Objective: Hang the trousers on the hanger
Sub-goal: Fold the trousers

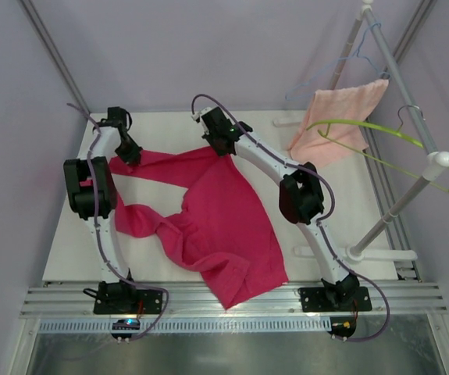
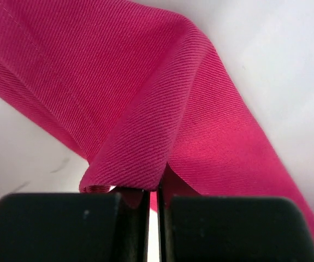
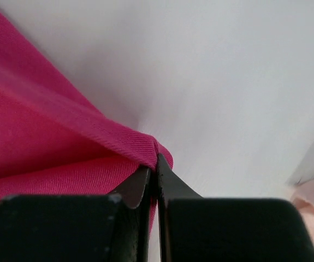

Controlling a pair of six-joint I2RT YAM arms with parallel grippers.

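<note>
The magenta-pink trousers (image 1: 216, 223) lie spread and rumpled over the white table, one part hanging past its near edge. At their far left end my left gripper (image 1: 130, 154) is shut on a fold of the cloth (image 2: 146, 153). My right gripper (image 1: 226, 145) pinches the far right corner of the trousers (image 3: 64, 158), jaws shut on the hem. The lime-green hanger (image 1: 380, 133) hangs from the rack at the right, well away from both grippers.
A pale salmon towel (image 1: 337, 117) on a thin light-blue wire hanger (image 1: 326, 74) hangs from the white rack (image 1: 411, 117) at the back right. The rack's post (image 1: 392, 211) and base stand on the table's right side. Grey walls close in on left and back.
</note>
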